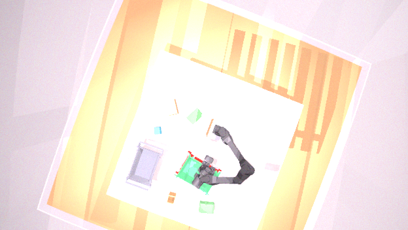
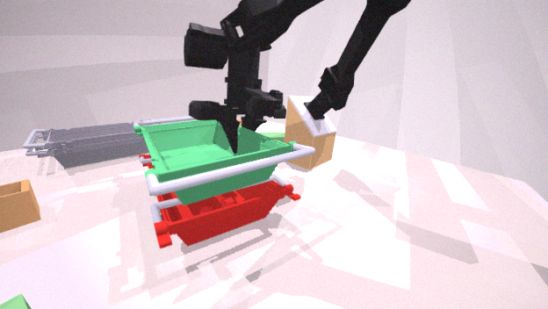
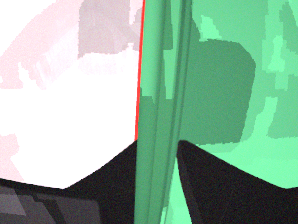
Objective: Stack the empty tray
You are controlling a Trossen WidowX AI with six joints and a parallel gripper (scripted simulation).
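My gripper [image 2: 238, 140] [image 1: 204, 170] [image 3: 161, 147] is shut on one side wall of the empty green tray [image 2: 189, 149] [image 1: 186, 170] [image 3: 226, 63], one finger inside and one outside. The green tray hangs a little tilted directly over the red loaded tray [image 2: 219, 216] [image 1: 196, 159], its bottom close to the red tray's top; I cannot tell whether they touch. Its own grey wire bar [image 2: 228, 172] runs along its near side. Grey bar ends [image 2: 169, 204] of the red tray show under the green tray. In the wrist view only a thin red edge [image 3: 139, 96] shows beside the green wall.
A grey tray [image 2: 88, 142] [image 1: 144, 164] lies to the left. A tan wedge box [image 2: 307, 145] stands behind the trays near the arm. An orange box [image 2: 15, 204] [image 1: 171, 197], green blocks [image 1: 206, 207] [image 1: 194, 115] and a cyan block [image 1: 157, 131] lie around.
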